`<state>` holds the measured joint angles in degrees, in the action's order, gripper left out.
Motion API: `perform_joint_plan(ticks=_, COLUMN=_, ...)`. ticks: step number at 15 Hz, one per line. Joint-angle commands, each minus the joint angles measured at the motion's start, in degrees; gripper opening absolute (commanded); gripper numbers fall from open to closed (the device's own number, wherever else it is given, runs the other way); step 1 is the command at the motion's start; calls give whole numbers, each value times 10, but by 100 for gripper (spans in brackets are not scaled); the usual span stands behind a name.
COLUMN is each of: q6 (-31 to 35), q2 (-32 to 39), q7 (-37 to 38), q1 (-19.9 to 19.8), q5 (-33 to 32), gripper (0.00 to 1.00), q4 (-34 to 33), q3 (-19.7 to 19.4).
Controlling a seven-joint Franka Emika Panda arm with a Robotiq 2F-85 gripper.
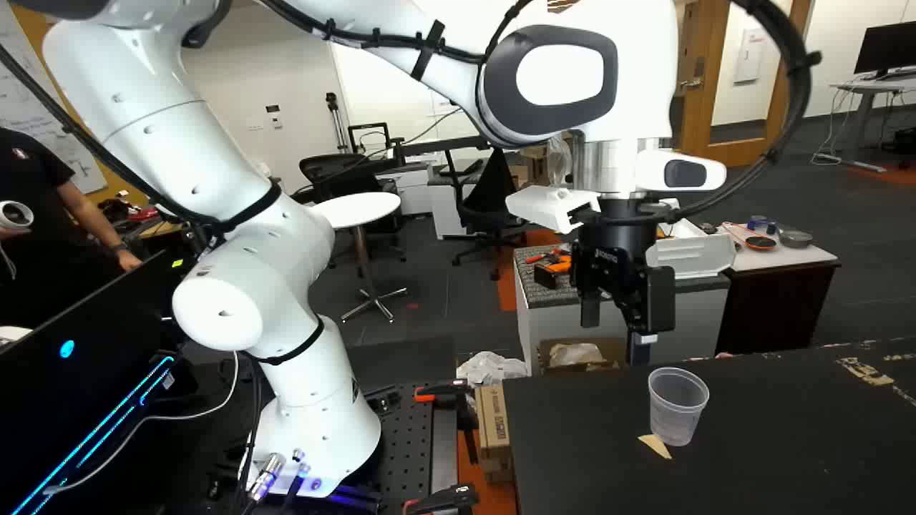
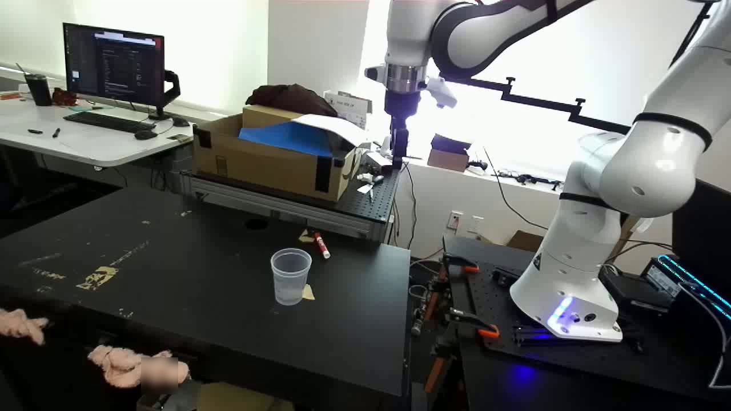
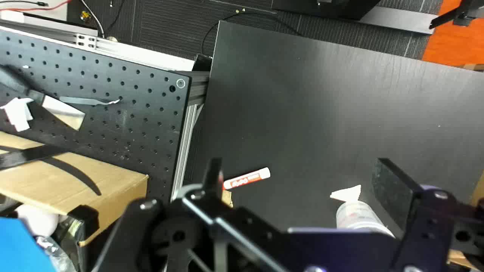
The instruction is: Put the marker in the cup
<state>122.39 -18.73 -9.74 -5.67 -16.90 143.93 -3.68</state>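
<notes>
Black tool [image 3: 303, 179], tapered translucent cup [image 2: 290, 279]

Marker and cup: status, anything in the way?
Gripper open, holding nothing. Red marker lying on table, apart from upright cup. Cardboard box nearby might crowd approach.

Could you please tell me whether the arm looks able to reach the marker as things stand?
Probably yes: the gripper hangs open, pointing down, nothing lies on the marker, and the cup stands apart from it.
</notes>
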Motion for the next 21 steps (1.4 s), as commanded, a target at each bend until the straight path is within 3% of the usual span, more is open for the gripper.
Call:
perform_joint_plan(ticks=1, q6=-1, q2=0, q7=1, q1=4, q5=-1, gripper=100, q4=-1, q3=-3)
perform_joint_plan(ticks=16, q6=21, q2=26, q7=14, q1=4, q5=2, gripper=100, q4=-32, q3=-2)
perform_joint_plan(ticks=19, q6=29, q2=43, q7=8, q1=10, q5=40, gripper=100, q4=-56, q3=-9)
perform_joint_plan(ticks=21, q6=41, q2=56, q7=-7, q1=19, q5=107, gripper=100, q4=-70, q3=-18)
